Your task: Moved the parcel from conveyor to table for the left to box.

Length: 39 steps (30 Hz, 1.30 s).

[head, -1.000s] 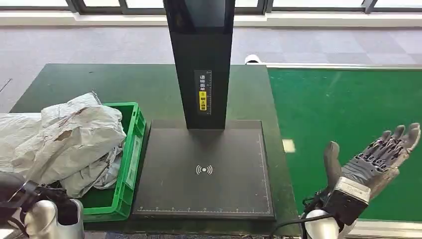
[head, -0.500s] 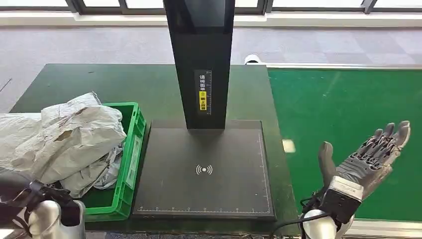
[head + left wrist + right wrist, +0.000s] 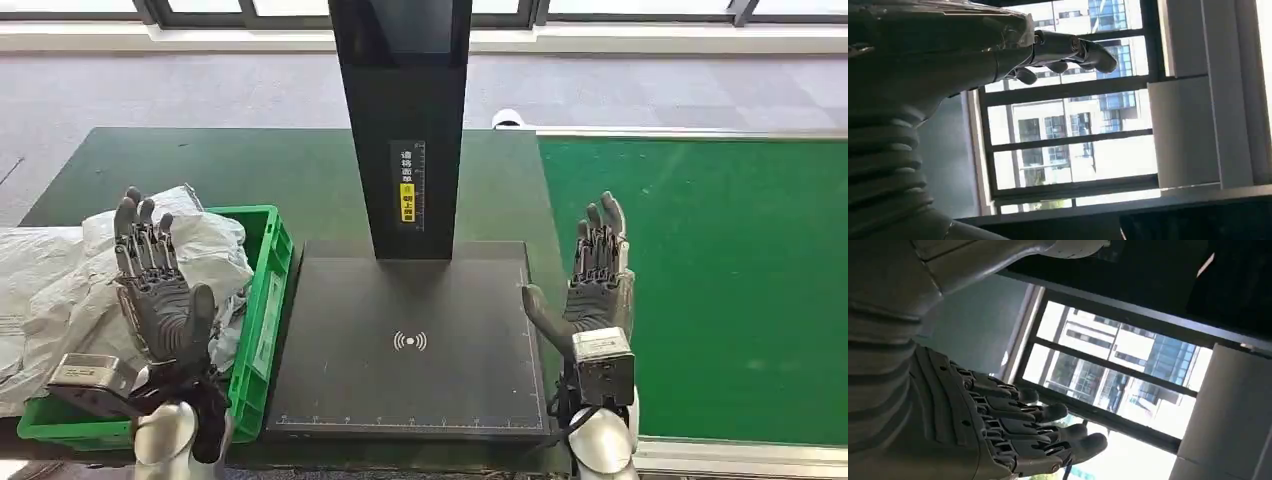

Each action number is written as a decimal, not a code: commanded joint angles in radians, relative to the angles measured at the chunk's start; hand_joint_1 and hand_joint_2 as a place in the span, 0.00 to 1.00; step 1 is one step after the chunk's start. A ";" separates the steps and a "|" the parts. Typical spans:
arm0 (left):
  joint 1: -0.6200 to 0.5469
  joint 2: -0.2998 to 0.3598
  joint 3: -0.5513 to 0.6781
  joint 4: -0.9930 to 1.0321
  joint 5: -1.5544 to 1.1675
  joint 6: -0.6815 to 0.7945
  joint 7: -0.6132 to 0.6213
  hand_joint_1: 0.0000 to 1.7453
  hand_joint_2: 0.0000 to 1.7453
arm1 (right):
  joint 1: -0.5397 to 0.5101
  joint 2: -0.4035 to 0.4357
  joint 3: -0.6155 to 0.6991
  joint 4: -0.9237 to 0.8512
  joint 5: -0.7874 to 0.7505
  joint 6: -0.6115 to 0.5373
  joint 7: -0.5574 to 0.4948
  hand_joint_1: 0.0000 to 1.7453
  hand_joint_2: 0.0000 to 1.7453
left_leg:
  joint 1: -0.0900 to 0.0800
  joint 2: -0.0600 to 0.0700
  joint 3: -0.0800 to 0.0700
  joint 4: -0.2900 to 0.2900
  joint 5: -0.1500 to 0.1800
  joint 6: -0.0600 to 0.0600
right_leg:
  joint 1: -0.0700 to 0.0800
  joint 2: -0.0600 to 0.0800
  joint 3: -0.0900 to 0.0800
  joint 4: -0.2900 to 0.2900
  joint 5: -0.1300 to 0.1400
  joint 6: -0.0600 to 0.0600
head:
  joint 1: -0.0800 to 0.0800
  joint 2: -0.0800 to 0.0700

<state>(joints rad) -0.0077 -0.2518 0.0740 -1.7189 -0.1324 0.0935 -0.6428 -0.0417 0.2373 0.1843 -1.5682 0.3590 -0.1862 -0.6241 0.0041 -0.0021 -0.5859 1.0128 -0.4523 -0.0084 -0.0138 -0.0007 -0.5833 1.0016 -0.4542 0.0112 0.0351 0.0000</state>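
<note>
Both robot hands are up with nothing in them. My left robot hand point(image 3: 160, 290) has its fingers spread and pointing up, and it floats over the grey parcels point(image 3: 70, 290) at the left edge of the counter point(image 3: 250, 170). My right robot hand point(image 3: 593, 275) is flat with fingers straight and apart, right at the counter's right edge. I see crumpled grey parcels piled in the green box point(image 3: 262, 300), and they spill over its left side. Just beside the box, near the front edge of the counter, sits the black scan pad point(image 3: 410, 340) with a white signal mark. A tall black post point(image 3: 405, 120) stands up from the back of the pad. Past the counter's right edge lies the green conveyor point(image 3: 700, 270).
</note>
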 commanded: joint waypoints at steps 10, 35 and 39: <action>0.042 0.007 -0.122 0.079 -0.005 -0.086 -0.040 0.00 1.00 | -0.030 -0.031 0.105 0.161 0.016 -0.026 -0.020 0.00 0.00 | 0.000 0.001 0.003 -0.002 0.000 0.000 | 0.000 0.001 0.003 -0.003 0.001 0.000 | 0.000 0.000; 0.078 0.006 -0.220 0.137 -0.033 0.040 -0.055 0.00 1.00 | -0.002 -0.024 0.179 0.228 0.043 -0.136 -0.057 0.00 0.00 | 0.000 0.001 0.002 -0.002 0.000 0.000 | 0.000 0.000 0.002 -0.003 0.000 -0.001 | 0.000 0.000; 0.104 0.015 -0.241 0.115 -0.033 0.069 -0.053 0.00 1.00 | 0.003 -0.029 0.197 0.231 0.044 -0.112 -0.026 0.00 0.00 | 0.000 0.001 0.002 -0.002 -0.001 0.000 | 0.001 0.001 0.002 -0.002 0.000 0.000 | 0.000 0.000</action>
<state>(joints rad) 0.0730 -0.2670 -0.1247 -1.6224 -0.1629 0.1309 -0.7000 -0.0227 0.2358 0.3280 -1.4027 0.4059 -0.3200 -0.6890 0.0041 -0.0020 -0.5866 1.0127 -0.4524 -0.0084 -0.0139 -0.0007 -0.5839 1.0016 -0.4544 0.0113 0.0351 0.0000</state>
